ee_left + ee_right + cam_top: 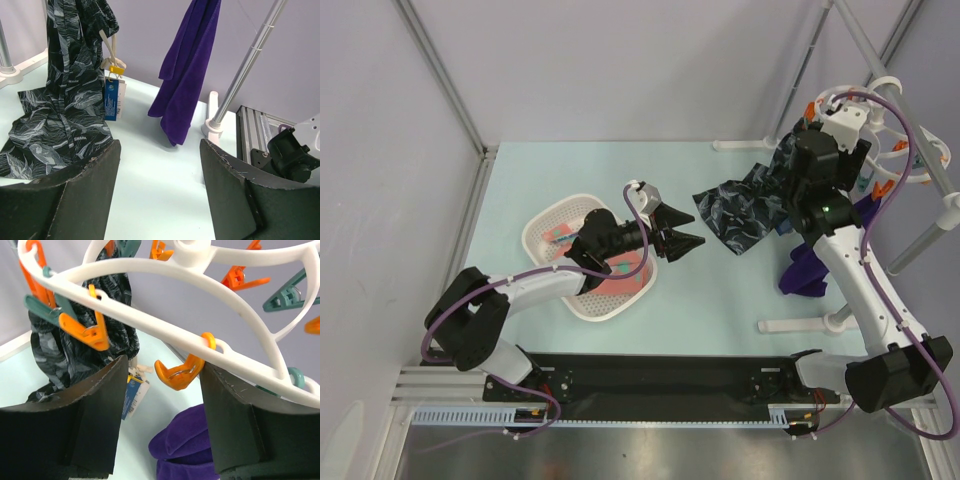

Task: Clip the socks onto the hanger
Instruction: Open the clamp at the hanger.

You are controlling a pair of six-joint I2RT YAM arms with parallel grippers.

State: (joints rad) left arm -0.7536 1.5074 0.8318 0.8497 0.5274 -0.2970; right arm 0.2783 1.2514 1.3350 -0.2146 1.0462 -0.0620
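The salmon-pink socks [622, 282] lie in a white basket [534, 236] left of centre. My left gripper [682, 226] is open and empty, just right of the basket and high over the table; in the left wrist view [160, 150] only bare table shows between its jaws. The white ring hanger [892, 92] with orange and teal pegs hangs at the far right. My right gripper [162, 365] is raised to the hanger [150, 280], open, with one orange peg [179, 374] between its jaws, close to the right finger [235, 420]. The jaws hold nothing.
A dark navy patterned cloth [740, 212] hangs from the hanger and drapes onto the table, with a blue tag [112, 98]. A purple garment [808, 266] hangs beside it. The white drying rack's pole [245, 70] and feet [805, 324] stand at the right.
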